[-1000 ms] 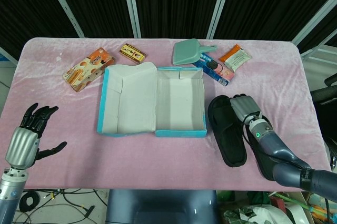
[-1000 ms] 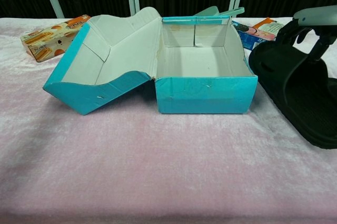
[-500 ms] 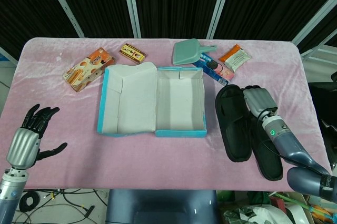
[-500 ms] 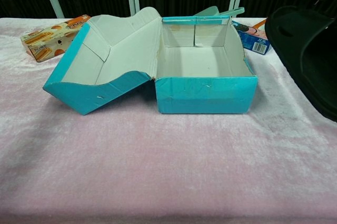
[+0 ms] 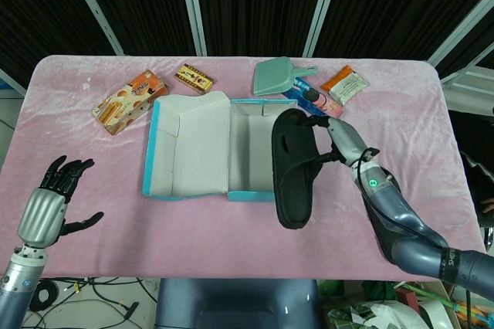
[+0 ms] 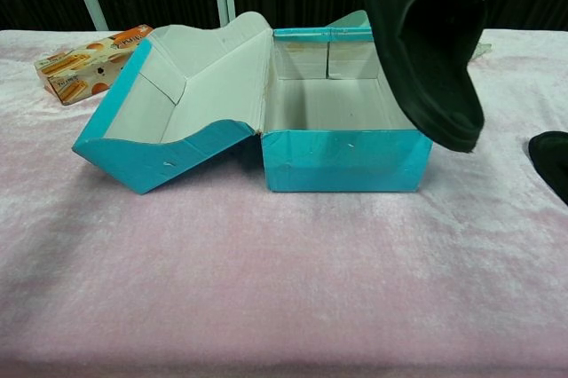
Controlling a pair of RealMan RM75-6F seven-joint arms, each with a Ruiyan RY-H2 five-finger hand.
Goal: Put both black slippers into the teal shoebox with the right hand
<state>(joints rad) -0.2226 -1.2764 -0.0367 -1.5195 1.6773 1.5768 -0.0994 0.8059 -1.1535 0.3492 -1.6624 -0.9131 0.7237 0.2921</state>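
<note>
— Right hand (image 5: 344, 142): what's it doing?

— From my station I see it gripping one black slipper (image 5: 292, 168) by the strap, lifted off the cloth and tilted over the right edge of the teal shoebox (image 5: 193, 151). In the chest view that slipper (image 6: 428, 43) hangs above the box's right wall.

— The other slipper?

— Only its tip (image 6: 552, 159) shows, on the table right of the shoebox.

— Left hand (image 5: 50, 201)?

— Fingers spread, holding nothing, well left of the shoebox.

— Any writing?

— Snack boxes (image 5: 128, 101) and packets (image 5: 344, 83) lie behind the shoebox; I can't read their print.

— Surface?

— Pink velvety cloth (image 5: 93, 159); black curtain panels (image 5: 255, 5) behind.
</note>
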